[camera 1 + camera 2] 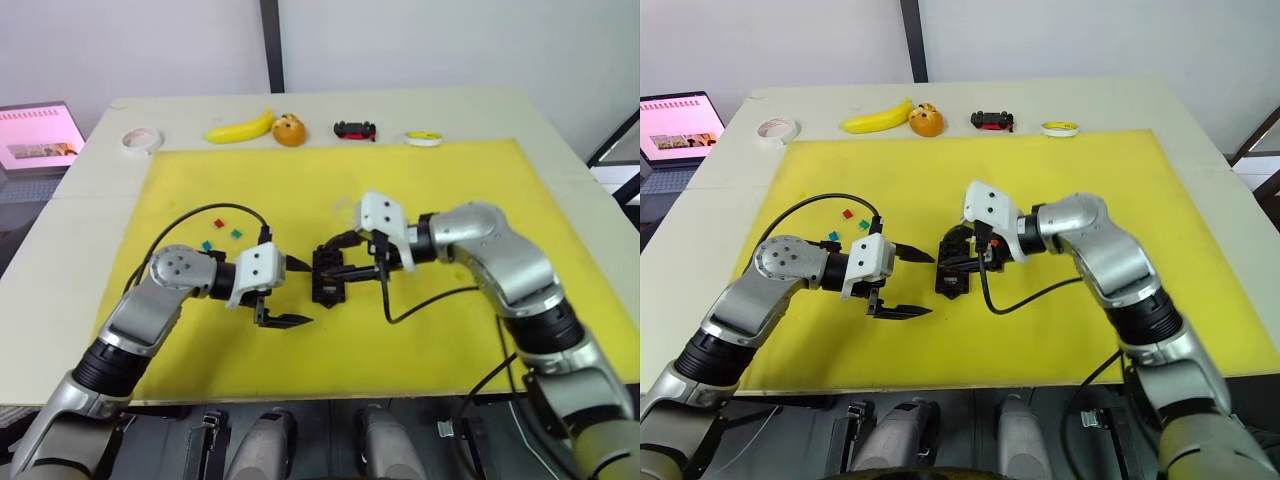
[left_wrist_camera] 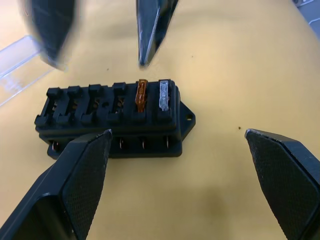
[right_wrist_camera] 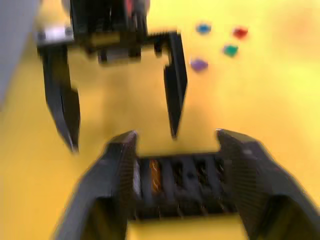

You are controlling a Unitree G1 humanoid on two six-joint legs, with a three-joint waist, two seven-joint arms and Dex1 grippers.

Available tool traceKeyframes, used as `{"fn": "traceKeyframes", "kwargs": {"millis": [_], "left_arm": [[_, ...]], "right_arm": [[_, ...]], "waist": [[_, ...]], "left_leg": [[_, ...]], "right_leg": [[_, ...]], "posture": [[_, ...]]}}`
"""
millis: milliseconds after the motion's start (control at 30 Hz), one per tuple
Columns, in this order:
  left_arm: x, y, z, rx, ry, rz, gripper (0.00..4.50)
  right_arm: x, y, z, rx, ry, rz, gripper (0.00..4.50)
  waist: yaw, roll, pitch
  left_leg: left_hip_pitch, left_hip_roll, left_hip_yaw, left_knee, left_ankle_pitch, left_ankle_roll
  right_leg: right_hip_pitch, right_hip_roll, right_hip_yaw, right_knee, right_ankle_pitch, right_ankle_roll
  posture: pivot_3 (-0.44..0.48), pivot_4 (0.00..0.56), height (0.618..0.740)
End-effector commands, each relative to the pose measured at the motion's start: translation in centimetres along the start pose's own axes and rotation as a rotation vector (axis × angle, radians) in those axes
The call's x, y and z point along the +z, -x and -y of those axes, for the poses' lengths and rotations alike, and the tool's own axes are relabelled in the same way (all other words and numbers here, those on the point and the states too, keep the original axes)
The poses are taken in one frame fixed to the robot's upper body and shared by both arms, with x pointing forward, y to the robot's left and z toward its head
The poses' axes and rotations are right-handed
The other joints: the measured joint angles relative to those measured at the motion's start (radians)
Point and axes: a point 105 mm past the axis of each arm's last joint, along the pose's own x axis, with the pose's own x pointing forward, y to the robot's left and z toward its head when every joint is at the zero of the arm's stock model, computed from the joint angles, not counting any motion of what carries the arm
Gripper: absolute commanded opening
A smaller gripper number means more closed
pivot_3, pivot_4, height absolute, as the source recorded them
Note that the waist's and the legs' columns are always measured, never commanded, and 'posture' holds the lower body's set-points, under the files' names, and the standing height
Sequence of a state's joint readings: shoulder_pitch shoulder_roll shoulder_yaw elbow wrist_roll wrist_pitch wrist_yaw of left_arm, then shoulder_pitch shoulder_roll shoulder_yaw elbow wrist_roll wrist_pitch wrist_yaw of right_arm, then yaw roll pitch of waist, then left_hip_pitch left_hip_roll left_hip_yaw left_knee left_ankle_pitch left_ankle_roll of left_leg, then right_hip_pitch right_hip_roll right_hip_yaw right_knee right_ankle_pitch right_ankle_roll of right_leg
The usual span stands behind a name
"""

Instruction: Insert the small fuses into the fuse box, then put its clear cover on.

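While open, L gripper nr fuse box

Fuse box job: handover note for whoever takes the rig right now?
Left gripper: open, empty, beside the fuse box.
Right gripper: fingers above the box, not gripping it.
Box sits mid yellow mat.
Done: orange-brown fuse and grey fuse seated at one end.
Left: loose fuses (blue, red, green, purple) on the mat; four slots open; clear cover lying off the box.

Head eyes look down over the table; both wrist cameras closely share the fuse box.
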State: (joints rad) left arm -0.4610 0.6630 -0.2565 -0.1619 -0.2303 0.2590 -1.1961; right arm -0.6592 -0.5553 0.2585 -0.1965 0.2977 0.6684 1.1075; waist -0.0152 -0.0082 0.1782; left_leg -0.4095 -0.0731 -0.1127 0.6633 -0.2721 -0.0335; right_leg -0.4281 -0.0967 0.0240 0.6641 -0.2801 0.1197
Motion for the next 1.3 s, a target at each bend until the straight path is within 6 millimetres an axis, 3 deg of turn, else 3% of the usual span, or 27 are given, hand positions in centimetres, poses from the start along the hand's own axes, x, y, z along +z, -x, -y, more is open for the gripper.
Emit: {"fn": "traceKeyframes", "kwargs": {"millis": [33,67,100,333,567,767,900,967,1067,1233,1300], "left_arm": [[1.0,0.3,-0.5,0.015,-0.022,0.034,4.5],[0.9,0.3,-0.5,0.017,-0.022,0.033,4.5],[0.9,0.3,-0.5,0.017,-0.023,0.031,4.5],[0.6,0.3,-0.8,0.02,-0.027,0.024,4.5],[0.5,0.1,-1.1,0.027,-0.032,0.023,4.5],[0.2,0.0,-1.2,0.031,-0.031,0.026,4.5],[0.2,0.0,-1.2,0.041,-0.023,0.041,4.5],[0.3,0.5,-1.3,0.079,0.012,0.069,4.5],[0.3,1.7,-1.7,0.179,0.102,0.118,4.5],[0.1,4.4,-1.9,0.384,0.246,0.206,4.5],[-0.8,6.2,-1.4,0.477,0.322,0.214,4.5]], "right_arm": [[0.9,0.3,0.2,-0.052,0.029,0.097,0.54],[0.6,0.1,0.0,-0.052,0.022,0.099,0.07],[0.4,-0.1,-0.2,-0.052,0.019,0.099,0.02],[-0.8,-0.4,-0.5,-0.071,-0.008,0.07,0.02],[-3.6,-0.9,-1.0,-0.068,-0.031,-0.066,0.02],[-3.2,-0.9,-0.4,-0.104,-0.026,-0.061,0.02],[-1.5,-0.5,-0.6,-0.084,-0.037,0.012,0.02],[0.6,0.4,-1.2,-0.063,-0.071,0.113,0.02],[1.9,2.4,-1.2,-0.104,-0.089,0.168,0.02],[1.1,6.6,-0.1,-0.295,-0.117,0.145,0.02],[0.4,8.9,0.5,-0.388,-0.151,0.133,0.56]], "waist": [[0.0,0.0,0.0],[0.0,0.0,0.0],[0.0,0.0,0.0],[0.0,0.0,0.0],[0.0,0.0,-0.001],[0.0,0.0,-0.001],[0.0,0.0,-0.001],[0.0,0.0,-0.001],[-0.001,0.0,-0.001],[0.004,0.0,-0.001],[0.003,0.0,-0.001]], "left_leg": [[0.0,0.0,0.0,0.0,0.0,0.0],[0.0,0.0,0.0,0.0,0.0,0.0],[0.0,0.0,0.0,0.0,0.0,0.0],[0.0,0.0,0.0,0.0,0.0,0.0],[0.0,0.0,0.0,0.0,0.0,0.0],[0.001,0.0,0.0,0.0,0.0,0.0],[0.001,0.0,0.0,0.0,0.0,0.0],[0.001,0.0,0.0,0.0,0.0,0.0],[0.001,0.0,0.0,0.0,0.0,0.0],[0.001,0.0,0.0,0.0,-0.001,0.001],[0.001,0.0,0.0,0.001,-0.001,0.001]], "right_leg": [[0.0,0.0,0.0,0.0,0.0,0.0],[0.0,0.0,0.0,0.0,0.0,0.0],[0.0,0.0,0.0,0.0,0.0,0.0],[0.0,0.0,0.0,0.0,0.0,0.0],[0.0,0.0,0.0,0.0,0.0,0.0],[0.001,0.0,0.0,0.0,0.0,0.0],[0.001,0.0,0.0,0.0,0.0,0.0],[0.001,0.0,0.0,0.0,0.0,0.0],[0.001,0.0,0.0,0.0,0.0,0.0],[0.001,0.0,0.0,0.0,0.0,0.0],[0.001,-0.001,0.0,0.0,0.0,0.0]], "posture": [[0.0,0.15,0.74],[0.0,0.15,0.74],[0.0,0.15,0.74],[0.0,0.15,0.74],[0.0,0.15,0.74],[0.0,0.15,0.74],[0.0,0.15,0.74],[0.0,0.15,0.74],[0.0,0.15,0.74],[0.0,0.15,0.74],[0.0,0.15,0.74]]}}
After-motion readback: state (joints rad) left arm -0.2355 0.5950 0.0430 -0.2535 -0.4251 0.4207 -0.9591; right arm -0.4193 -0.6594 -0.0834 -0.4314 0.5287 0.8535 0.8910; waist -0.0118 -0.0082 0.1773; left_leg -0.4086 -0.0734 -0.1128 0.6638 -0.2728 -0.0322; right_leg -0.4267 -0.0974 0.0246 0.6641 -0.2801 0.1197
